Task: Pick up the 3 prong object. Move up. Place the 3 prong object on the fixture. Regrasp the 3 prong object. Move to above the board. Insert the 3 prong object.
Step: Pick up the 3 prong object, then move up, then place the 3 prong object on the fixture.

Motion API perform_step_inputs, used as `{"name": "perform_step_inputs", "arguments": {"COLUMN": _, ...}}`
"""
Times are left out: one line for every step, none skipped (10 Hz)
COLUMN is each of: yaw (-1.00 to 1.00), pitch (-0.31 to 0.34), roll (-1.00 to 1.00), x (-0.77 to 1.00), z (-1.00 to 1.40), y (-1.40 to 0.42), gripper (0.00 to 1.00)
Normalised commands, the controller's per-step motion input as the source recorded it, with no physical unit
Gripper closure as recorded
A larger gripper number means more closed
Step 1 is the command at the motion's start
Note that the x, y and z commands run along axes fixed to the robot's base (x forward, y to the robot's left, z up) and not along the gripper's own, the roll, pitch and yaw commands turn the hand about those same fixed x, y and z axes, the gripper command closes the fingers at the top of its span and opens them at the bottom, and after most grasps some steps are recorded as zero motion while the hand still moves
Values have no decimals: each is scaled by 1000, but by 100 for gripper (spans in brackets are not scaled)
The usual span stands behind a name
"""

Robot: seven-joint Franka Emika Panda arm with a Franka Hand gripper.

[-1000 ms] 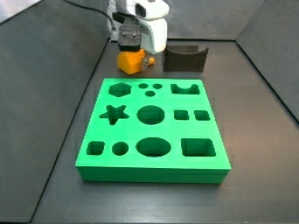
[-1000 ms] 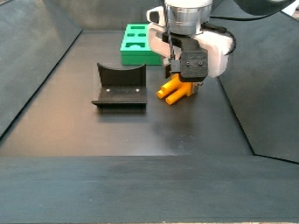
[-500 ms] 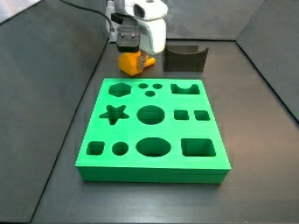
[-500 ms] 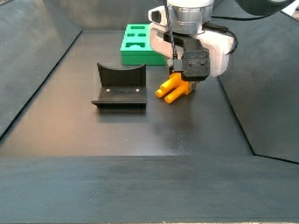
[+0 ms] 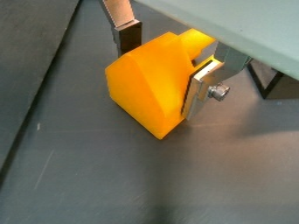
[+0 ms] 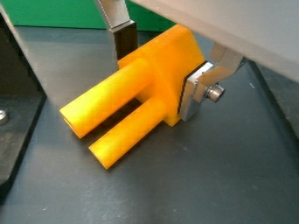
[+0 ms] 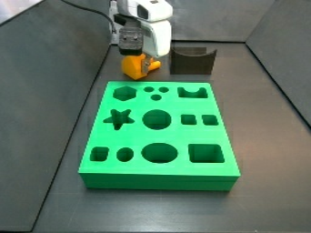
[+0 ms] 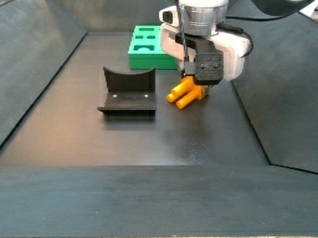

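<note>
Wrist views: 3 prong object (image 6: 135, 101) between tool (image 6: 162, 63) fingers.

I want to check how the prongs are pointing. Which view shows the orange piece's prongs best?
A wrist view: the orange piece fills it, prongs pointing away from the gripper, whose jaws clamp its body. The other wrist view shows only the block end. Both side views show it small beneath the gripper, next to the fixture.

Gripper (image 8: 195, 82): fingertips buried behind the 3 prong object (image 8: 185, 91) in that side view, contact unreadable there. Board (image 8: 148, 47) mostly hidden behind the arm, far end cut off toward 12 o'clock. Fixture (image 5: 271, 83) clipped by the frame edge in a wrist view. Third prong not visible in either wrist view.
</note>
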Motion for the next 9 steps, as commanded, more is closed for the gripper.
{"name": "perform_step_inputs", "arguments": {"yaw": 0, "pitch": 0, "roll": 0, "x": 0, "z": 0, "y": 0, "gripper": 100}}
{"name": "perform_step_inputs", "arguments": {"yaw": 0, "pitch": 0, "roll": 0, "x": 0, "z": 0, "y": 0, "gripper": 100}}
{"name": "perform_step_inputs", "arguments": {"yaw": 0, "pitch": 0, "roll": 0, "x": 0, "z": 833, "y": 0, "gripper": 100}}
{"name": "perform_step_inputs", "arguments": {"yaw": -51, "pitch": 6, "roll": -16, "x": 36, "z": 796, "y": -111, "gripper": 100}}
{"name": "perform_step_inputs", "arguments": {"yaw": -41, "pitch": 26, "roll": -18, "x": 28, "z": 725, "y": -85, "gripper": 100}}
{"name": "perform_step_inputs", "arguments": {"yaw": -15, "pitch": 48, "roll": -23, "x": 8, "z": 491, "y": -32, "gripper": 100}}
{"name": "perform_step_inputs", "arguments": {"yaw": -7, "pitch": 47, "roll": -26, "x": -1, "z": 387, "y": -20, "gripper": 100}}
{"name": "perform_step_inputs", "arguments": {"yaw": 2, "pitch": 36, "roll": -35, "x": -11, "z": 170, "y": -14, "gripper": 100}}
{"name": "perform_step_inputs", "arguments": {"yaw": 0, "pitch": 0, "roll": 0, "x": 0, "z": 1000, "y": 0, "gripper": 100}}
